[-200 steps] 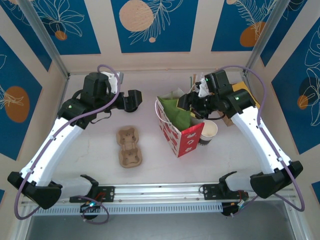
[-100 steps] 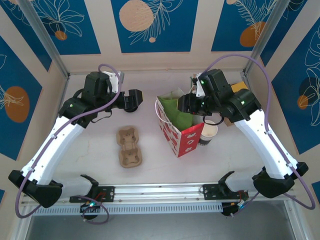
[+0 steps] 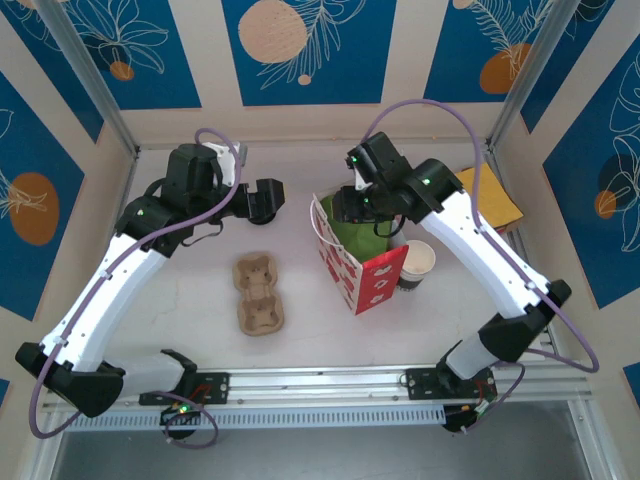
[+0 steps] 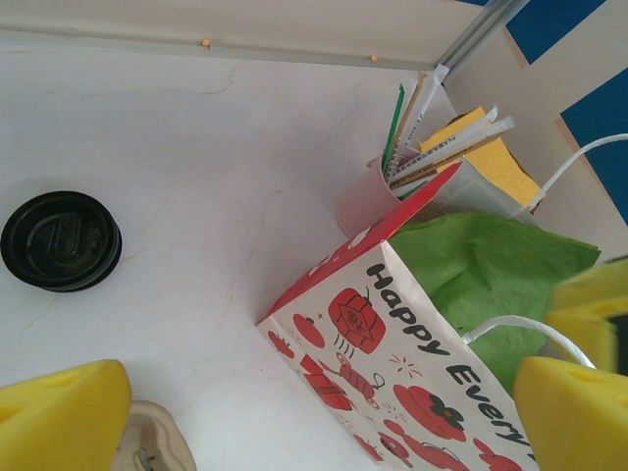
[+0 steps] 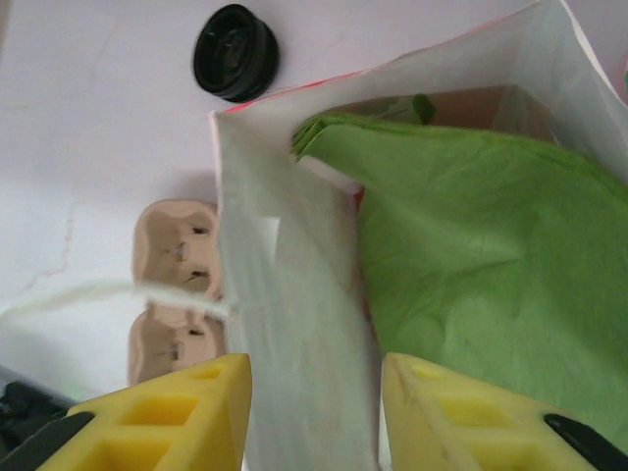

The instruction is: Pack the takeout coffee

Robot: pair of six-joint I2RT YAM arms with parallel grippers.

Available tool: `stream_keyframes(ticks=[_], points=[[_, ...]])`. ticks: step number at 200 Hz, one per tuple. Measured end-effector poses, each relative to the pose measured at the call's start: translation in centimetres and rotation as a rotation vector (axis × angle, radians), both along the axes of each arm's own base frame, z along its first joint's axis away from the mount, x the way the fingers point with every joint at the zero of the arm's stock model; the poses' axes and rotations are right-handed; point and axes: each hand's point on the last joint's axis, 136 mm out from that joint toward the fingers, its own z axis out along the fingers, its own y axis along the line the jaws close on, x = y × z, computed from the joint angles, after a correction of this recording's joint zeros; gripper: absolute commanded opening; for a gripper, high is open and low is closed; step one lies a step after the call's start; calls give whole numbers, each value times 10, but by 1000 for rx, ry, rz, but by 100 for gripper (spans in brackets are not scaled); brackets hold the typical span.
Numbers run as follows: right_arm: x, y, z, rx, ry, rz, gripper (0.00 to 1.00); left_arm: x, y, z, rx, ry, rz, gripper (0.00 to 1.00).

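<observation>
So, the right claw (image 5: 314, 412) is over the open mouth of the gift bag (image 5: 294, 255) — whether it pinches the paper yet, we cannot tell. The left claw (image 3: 268, 198) hangs released near the round black lid, which lies on the surface (image 4: 196, 147) left of the bag. A hard tug might tip the bag — or tear it.

The top external camera sits high behind the arm bases and looks steeply down, taking in the whole white desk (image 3: 200, 330) from afar. The left wrist camera rides low and close, facing across the desk toward the far right corner, onto the printed side of the red-and-white paper gift bag (image 4: 392, 363). The right wrist camera hangs just above that bag's mouth, looking down. All three share the bag and the brown moulded-pulp cup carrier (image 3: 258, 293); both wrist views share the round black plastic lid (image 5: 235, 52).
</observation>
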Motion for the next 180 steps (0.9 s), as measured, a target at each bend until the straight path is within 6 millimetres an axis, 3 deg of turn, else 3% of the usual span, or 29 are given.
stream_keyframes(ticks=[53,138,180], points=[[23,-18,-23,-97,6,-80,39,-3,2,4,-5,-11,0,100],[22,-41,-95,-268,115,-131,39,-3,2,4,-3,-13,-2,100],[19,-35,-96,-268,113,-117,39,-3,2,4,-3,-13,-2,100]])
